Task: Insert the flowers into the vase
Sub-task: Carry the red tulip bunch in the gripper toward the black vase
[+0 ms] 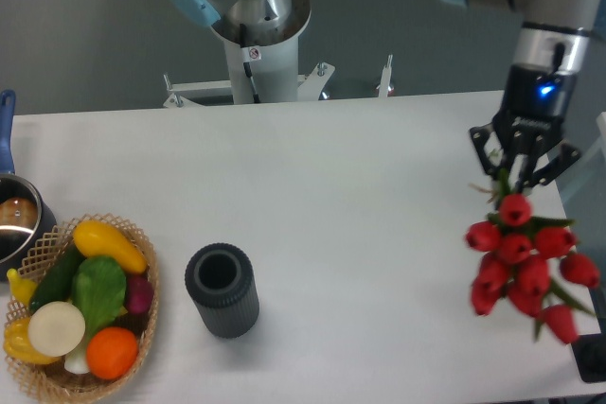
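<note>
Red tulip flowers (525,262) with green stems hang from the gripper (516,177), fingers clamped on the stems; ribbed dark grey vase (222,289) stands upright, well apart.

Single fixed camera, high above the near edge of the white table (360,186), looking steeply down and toward the far side — close enough that the tabletop fills most of the frame. Silver arm base on its pedestal (258,26) sits at far centre; woven wicker basket of toy vegetables (80,309) is cut by the near-left corner. No second view.
</note>
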